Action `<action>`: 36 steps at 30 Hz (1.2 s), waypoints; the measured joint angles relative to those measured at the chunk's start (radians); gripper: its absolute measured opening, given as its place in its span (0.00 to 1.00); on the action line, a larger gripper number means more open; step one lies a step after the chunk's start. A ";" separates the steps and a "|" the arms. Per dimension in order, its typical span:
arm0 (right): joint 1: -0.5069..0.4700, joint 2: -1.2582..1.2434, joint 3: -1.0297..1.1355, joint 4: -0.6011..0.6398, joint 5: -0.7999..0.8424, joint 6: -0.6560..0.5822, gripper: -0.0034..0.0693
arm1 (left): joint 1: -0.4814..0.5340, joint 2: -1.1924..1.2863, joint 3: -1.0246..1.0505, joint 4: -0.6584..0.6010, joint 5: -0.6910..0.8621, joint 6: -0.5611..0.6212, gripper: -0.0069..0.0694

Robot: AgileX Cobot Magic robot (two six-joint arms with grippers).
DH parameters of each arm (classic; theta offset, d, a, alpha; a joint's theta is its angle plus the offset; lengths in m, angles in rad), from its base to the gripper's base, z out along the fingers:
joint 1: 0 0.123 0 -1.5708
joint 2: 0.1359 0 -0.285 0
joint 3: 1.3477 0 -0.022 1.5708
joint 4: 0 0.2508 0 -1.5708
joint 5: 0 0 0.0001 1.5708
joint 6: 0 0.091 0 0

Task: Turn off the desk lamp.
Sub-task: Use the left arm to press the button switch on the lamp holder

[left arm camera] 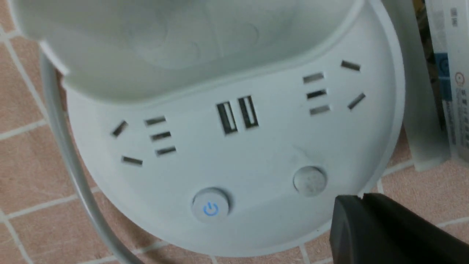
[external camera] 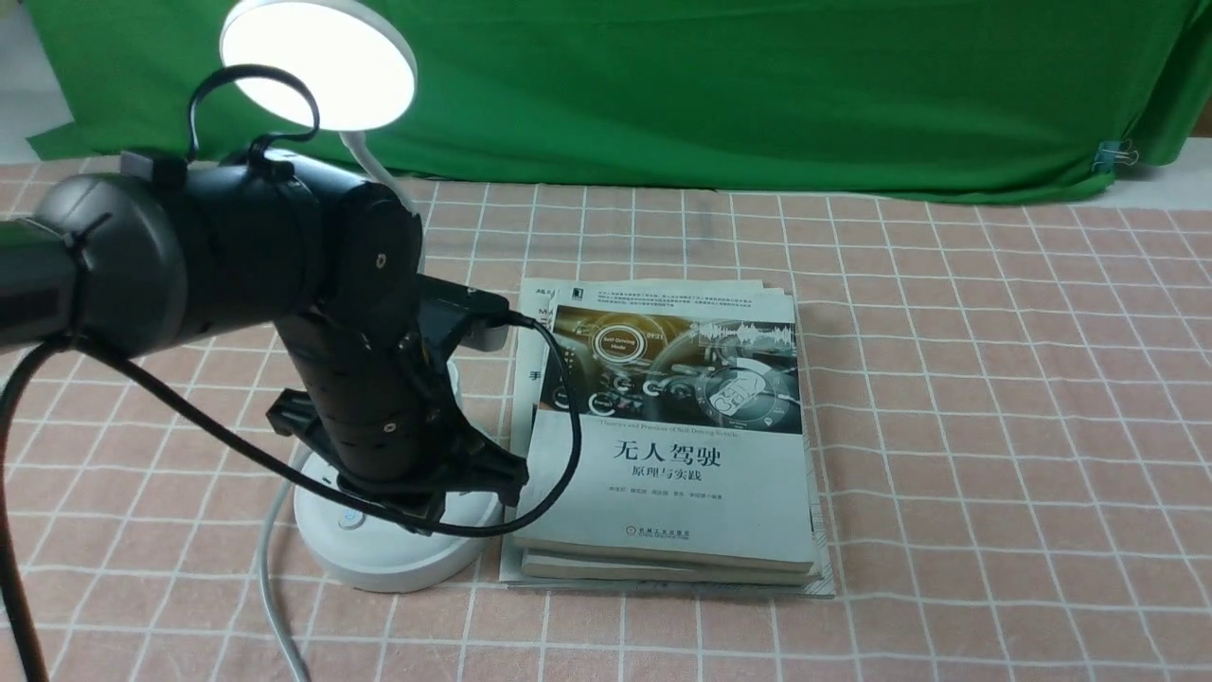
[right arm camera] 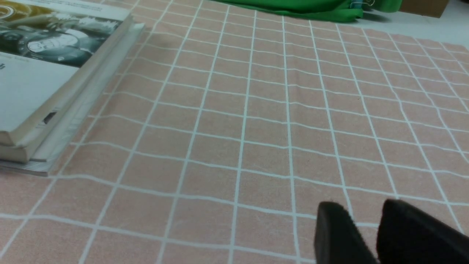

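The desk lamp is lit; its round disc head glows at the back left above a thin neck. Its round white base sits under my left arm. In the left wrist view the base shows sockets, a button with a blue power sign and a plain round button, below the cup-like holder. My left gripper is shut, its tips just over the base's edge beside the plain button. My right gripper is slightly open and empty, low over the cloth.
A stack of books lies right beside the lamp base; it also shows in the right wrist view. The lamp's white cord runs toward the front edge. A pink checked cloth covers the table, with a green backdrop behind.
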 joint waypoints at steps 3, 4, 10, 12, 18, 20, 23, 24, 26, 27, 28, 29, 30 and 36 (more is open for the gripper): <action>0.000 0.000 0.000 0.000 0.000 0.000 0.38 | 0.024 0.017 -0.005 0.004 -0.010 -0.003 0.10; 0.000 0.000 0.000 0.000 0.000 0.000 0.38 | 0.025 0.018 -0.005 0.004 -0.012 -0.003 0.10; 0.000 0.000 0.000 0.000 0.000 0.000 0.38 | 0.032 0.024 -0.005 -0.013 -0.018 -0.004 0.10; 0.000 0.000 0.000 0.000 0.000 0.000 0.38 | 0.032 0.024 -0.005 -0.036 -0.015 0.002 0.10; 0.000 0.000 0.000 0.000 0.000 0.000 0.38 | 0.032 0.036 -0.005 -0.045 -0.014 0.004 0.10; 0.000 0.000 0.000 0.000 0.000 0.000 0.38 | 0.032 0.053 -0.005 -0.039 -0.015 0.004 0.10; 0.000 0.000 0.000 0.000 0.000 0.000 0.38 | 0.032 0.066 -0.010 -0.037 -0.016 0.004 0.10; 0.000 0.000 0.000 0.000 0.000 0.000 0.38 | 0.032 0.072 -0.014 -0.036 -0.016 0.004 0.10; 0.000 0.000 0.000 0.000 0.000 0.000 0.38 | 0.032 0.076 -0.016 -0.036 -0.015 0.004 0.10; 0.000 0.000 0.000 0.000 0.000 0.000 0.38 | 0.032 0.076 -0.017 -0.033 -0.015 0.004 0.10; 0.000 0.000 0.000 0.000 0.000 0.000 0.38 | 0.032 0.076 -0.017 -0.029 -0.015 0.004 0.10; 0.000 0.000 0.000 0.000 0.000 0.000 0.38 | 0.032 0.070 -0.017 -0.023 -0.015 0.004 0.10; 0.000 0.000 0.000 0.000 0.000 0.000 0.38 | 0.032 0.066 -0.017 -0.015 -0.019 0.004 0.10; 0.000 0.000 0.000 0.000 0.000 0.000 0.38 | 0.032 -0.011 -0.014 0.027 -0.029 -0.023 0.10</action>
